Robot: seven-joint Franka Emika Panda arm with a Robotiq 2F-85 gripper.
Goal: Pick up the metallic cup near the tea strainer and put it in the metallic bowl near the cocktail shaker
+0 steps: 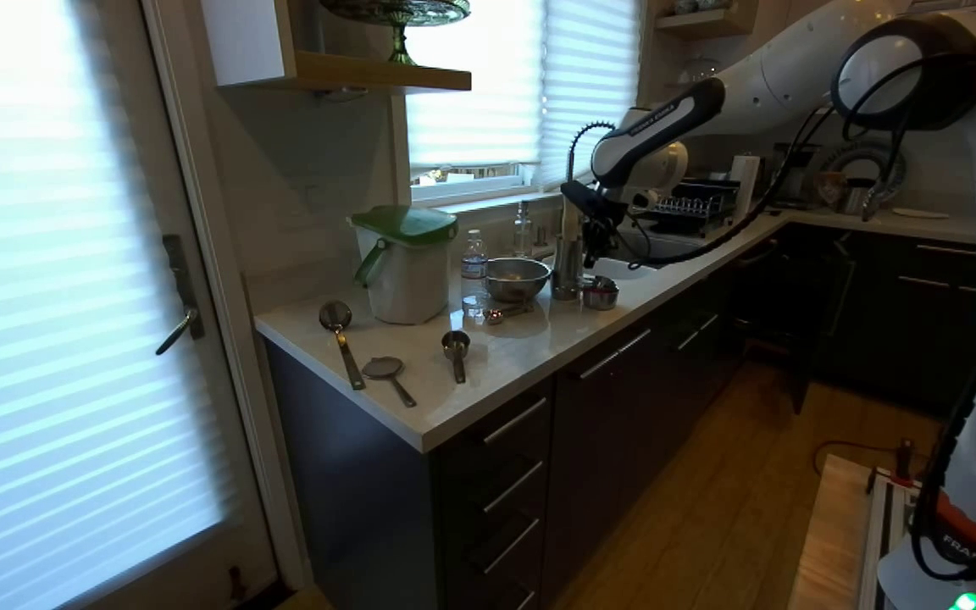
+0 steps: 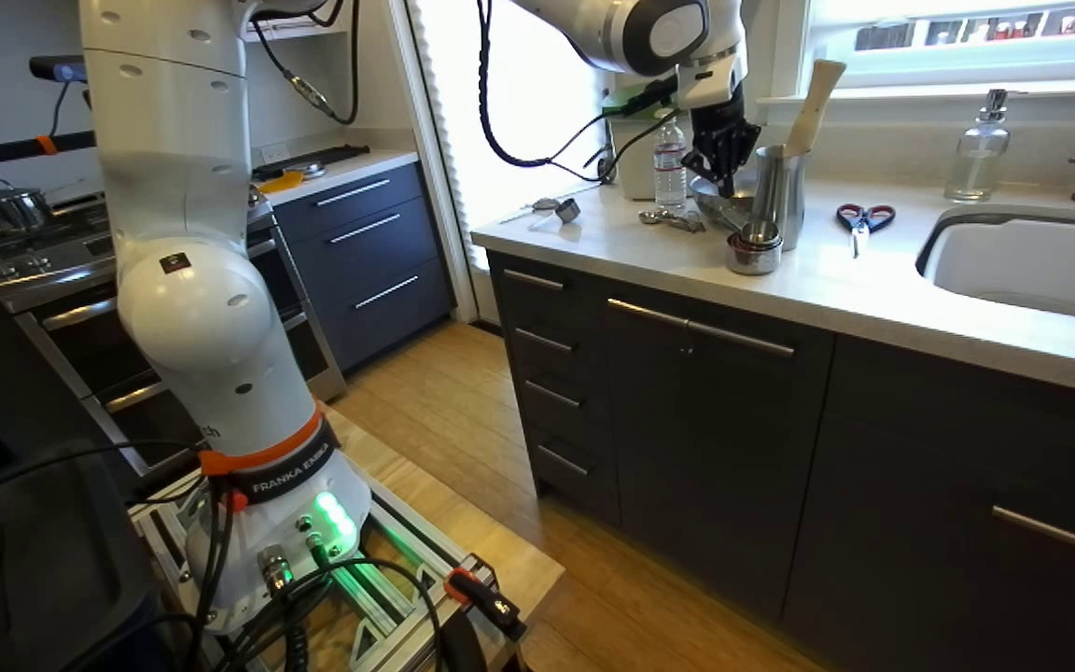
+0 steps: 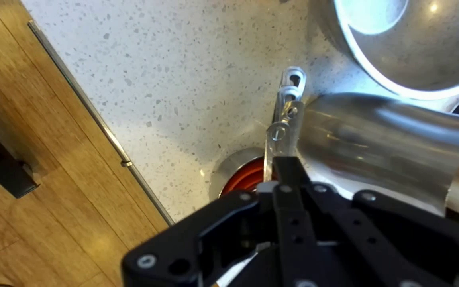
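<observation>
Bowl on counter, between bottle and shaker

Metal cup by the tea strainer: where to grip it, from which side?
I'd take the handle, close to the metal cup, coming from above and pinching across its narrow width. It sticks out straight from the rounded cup, and the tea strainer lies apart, so there's likely room either side. Whether the handle lies flat on the countertop, I can't tell.

Your metallic bowl is smooth and shiny, your countertop glossy. Your gripper looks matt, the utensil wooden.
</observation>
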